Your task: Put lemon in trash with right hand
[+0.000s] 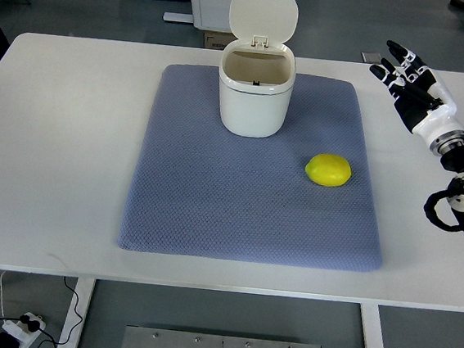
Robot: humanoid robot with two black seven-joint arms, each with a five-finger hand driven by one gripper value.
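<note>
Nearest me I see the white table (52, 165) with a blue-grey mat (213, 197) spread over its middle. On the mat's right half lies the lemon (328, 170), free of any grip. Beyond it, near the mat's far edge, stands the white trash bin (254, 94), lid flipped up. My right hand (412, 80) hovers over the table's far right, fingers spread, holding nothing, well apart from the lemon.

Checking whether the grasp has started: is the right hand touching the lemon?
Apart. The top view shows the right hand open over the table's far right edge, with bare mat and table between it and the lemon.
</note>
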